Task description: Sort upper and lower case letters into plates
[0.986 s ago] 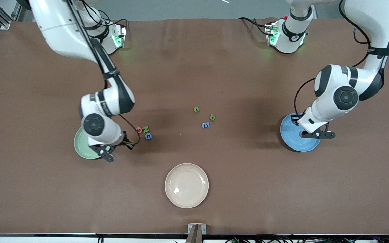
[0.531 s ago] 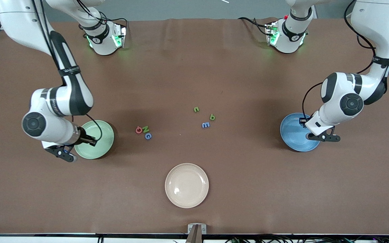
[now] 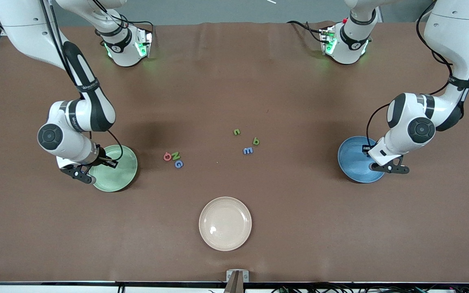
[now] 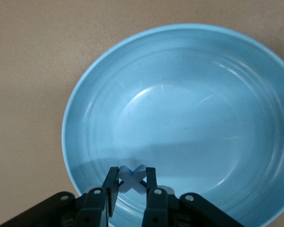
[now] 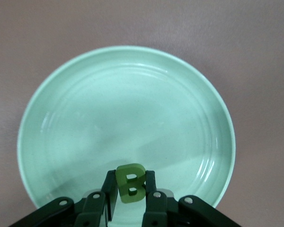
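You get even, bright overhead light; soft arm shadows fall on the brown table (image 3: 234, 81). Glare streaks the blue plate (image 4: 180, 118) and green plate (image 5: 128, 123) in your wrist views. Everything looks sharp.

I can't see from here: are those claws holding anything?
Yes. The left gripper pinches a blue x by its sides; the right gripper pinches a green B likewise.
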